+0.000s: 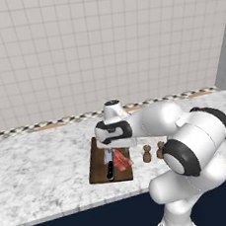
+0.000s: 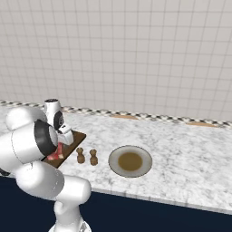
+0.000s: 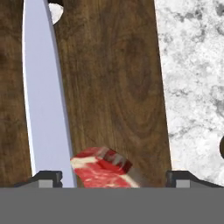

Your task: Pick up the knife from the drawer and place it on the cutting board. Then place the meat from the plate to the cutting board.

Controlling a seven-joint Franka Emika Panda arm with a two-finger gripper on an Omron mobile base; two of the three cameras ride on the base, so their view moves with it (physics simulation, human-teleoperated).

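Knife (image 3: 43, 96) blade flat on cutting board (image 3: 118, 78); meat (image 3: 103, 168) beside blade, between spread jaws; marble counter (image 3: 192, 78) alongside.

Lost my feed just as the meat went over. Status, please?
Gripper open over the cutting board. Meat on the board between the fingertips, beside the knife. Plate bare. Nothing in the way.

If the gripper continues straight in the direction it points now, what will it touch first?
Most likely the meat, lying on the cutting board between the open fingers of the gripper. The knife lies just beside it. How far the meat is below them is unclear.
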